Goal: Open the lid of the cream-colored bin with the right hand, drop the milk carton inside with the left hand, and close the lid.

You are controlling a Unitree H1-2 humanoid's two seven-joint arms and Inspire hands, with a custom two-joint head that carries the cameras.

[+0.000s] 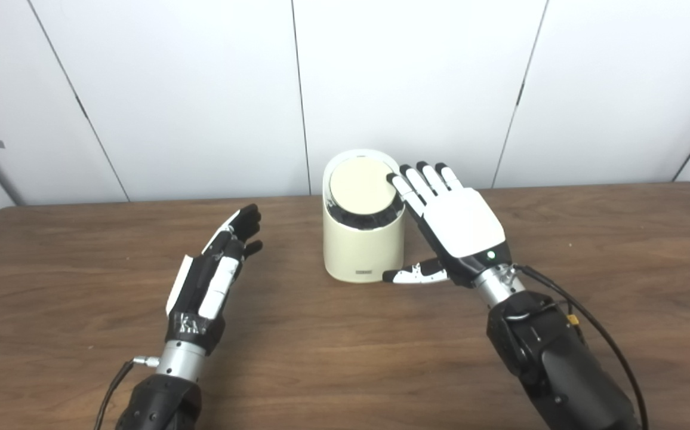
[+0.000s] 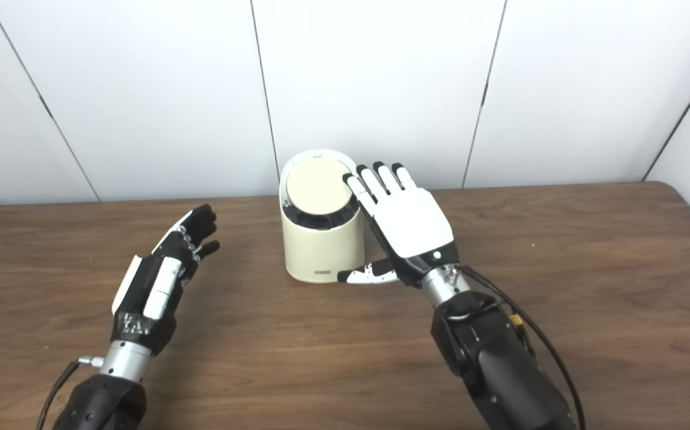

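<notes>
The cream-colored bin (image 1: 363, 239) stands upright toward the back middle of the tabletop (image 1: 345, 358), just to the left of my right hand (image 1: 461, 224), which is flat and spread, holding nothing, its fingertips (image 1: 394, 178) at the right edge of the round lid (image 1: 361, 186) and its thumb low beside the bin's base. My left hand (image 1: 216, 269) waits open and empty well apart on the bin's other side, so the right is clearly the nearer. The lid lies shut and tilted toward me, ringed by a dark band, and I see no milk carton anywhere.

Lab: bare white panels (image 1: 416, 89), table (image 1: 345, 358).
</notes>
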